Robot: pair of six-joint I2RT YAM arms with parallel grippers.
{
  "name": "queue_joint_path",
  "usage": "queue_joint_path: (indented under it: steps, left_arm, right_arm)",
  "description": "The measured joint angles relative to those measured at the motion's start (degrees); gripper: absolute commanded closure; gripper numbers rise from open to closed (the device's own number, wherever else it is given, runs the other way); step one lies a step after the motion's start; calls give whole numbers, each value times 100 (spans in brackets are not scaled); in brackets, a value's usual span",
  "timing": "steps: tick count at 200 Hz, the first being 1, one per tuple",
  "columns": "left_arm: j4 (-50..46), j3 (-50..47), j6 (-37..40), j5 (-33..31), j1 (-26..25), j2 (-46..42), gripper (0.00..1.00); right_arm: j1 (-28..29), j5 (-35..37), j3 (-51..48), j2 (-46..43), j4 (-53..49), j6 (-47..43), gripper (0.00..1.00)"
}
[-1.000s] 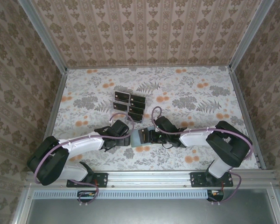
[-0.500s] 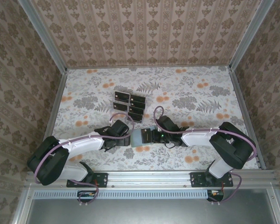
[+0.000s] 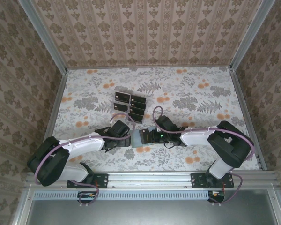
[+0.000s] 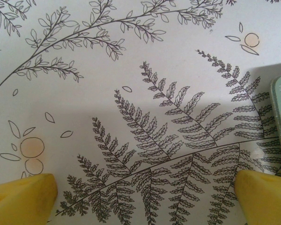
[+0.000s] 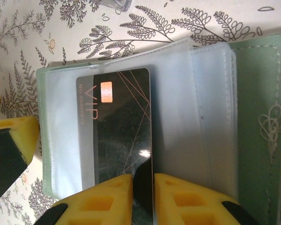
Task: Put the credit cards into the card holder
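Clamping one credit card (image 5: 124, 136) by its right long edge: right gripper (image 5: 143, 180), the nearer arm. Card's long axis runs across the front of the gripper, over the clear pockets (image 5: 196, 108) of the open card holder (image 5: 260, 93), flat on the table (image 4: 131, 70) directly beneath. Beside the holder's left edge: left gripper (image 4: 145, 192), jaws wide apart, empty.

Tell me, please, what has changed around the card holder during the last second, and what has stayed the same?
Very little moved. The right end effector, which pinches a black credit card over the open card holder, shifted only slightly in the top view, and its arm resettled a little. Nothing was visibly let go. The left end effector stayed in place, open, beside the holder. The other cards further back did not move.
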Motion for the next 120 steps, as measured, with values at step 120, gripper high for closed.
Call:
queue_joint_path:
  steps: [120]
  left_arm:
    - [0, 26, 2, -2, 0, 50, 0]
  right_arm:
    - [284, -101, 101, 173, 168, 83, 81]
